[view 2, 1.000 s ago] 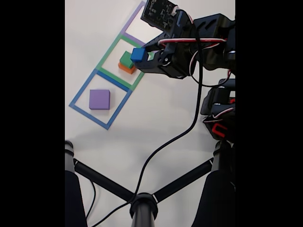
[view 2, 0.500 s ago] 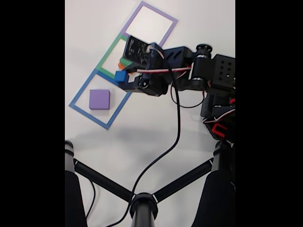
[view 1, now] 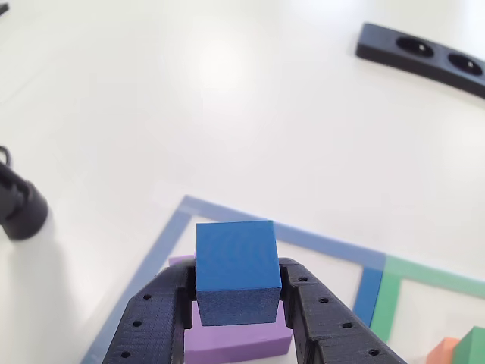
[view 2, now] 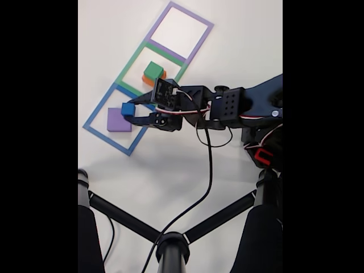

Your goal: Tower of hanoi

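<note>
My gripper (view 2: 129, 110) is shut on the small dark blue cube (view 2: 128, 109), held just above the right edge of the purple cube (view 2: 117, 120) inside the blue square outline (view 2: 98, 109). In the other view the blue cube (view 1: 236, 269) sits between my black fingers (view 1: 311, 311), with the purple cube (view 1: 235, 340) right beneath it. A green cube (view 2: 153, 70) rests on an orange cube (view 2: 146, 80) inside the green square outline (view 2: 129, 61); their corners, green (view 1: 473, 347) and orange (view 1: 447, 353), show at the lower right of the other view.
A purple square outline (view 2: 196, 45) lies past the green one, with nothing in it. A black strip with round holes (view 1: 420, 54) lies at the far right of the other view. A black stand's legs (view 2: 170, 242) and a cable (view 2: 207, 165) cross the near table.
The arm has swung left and down with the blue cube, from over the green and orange stack to just above the purple cube. The stack, covered half a second ago, now shows.
</note>
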You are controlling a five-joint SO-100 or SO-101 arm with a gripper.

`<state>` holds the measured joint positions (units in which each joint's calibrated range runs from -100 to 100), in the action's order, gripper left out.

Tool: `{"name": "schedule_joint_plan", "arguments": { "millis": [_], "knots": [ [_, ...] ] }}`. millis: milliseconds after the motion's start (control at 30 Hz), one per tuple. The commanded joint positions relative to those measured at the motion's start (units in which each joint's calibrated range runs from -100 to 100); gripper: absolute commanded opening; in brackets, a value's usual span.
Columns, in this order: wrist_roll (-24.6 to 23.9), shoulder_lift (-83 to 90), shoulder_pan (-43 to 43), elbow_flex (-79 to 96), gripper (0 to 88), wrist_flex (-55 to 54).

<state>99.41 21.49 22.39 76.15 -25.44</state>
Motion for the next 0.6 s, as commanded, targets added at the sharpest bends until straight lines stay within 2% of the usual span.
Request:
{"name": "schedule_joint_plan", "arguments": {
  "millis": [0,267,567],
  "knots": [
    [0.6,-10.0,0.5,-1.3,4.6,-13.2],
    [0.6,-23.9,1.7,-5.6,4.9,-24.7],
    [0.6,-32.0,1.8,-11.9,5.0,-27.1]
  ]
}}
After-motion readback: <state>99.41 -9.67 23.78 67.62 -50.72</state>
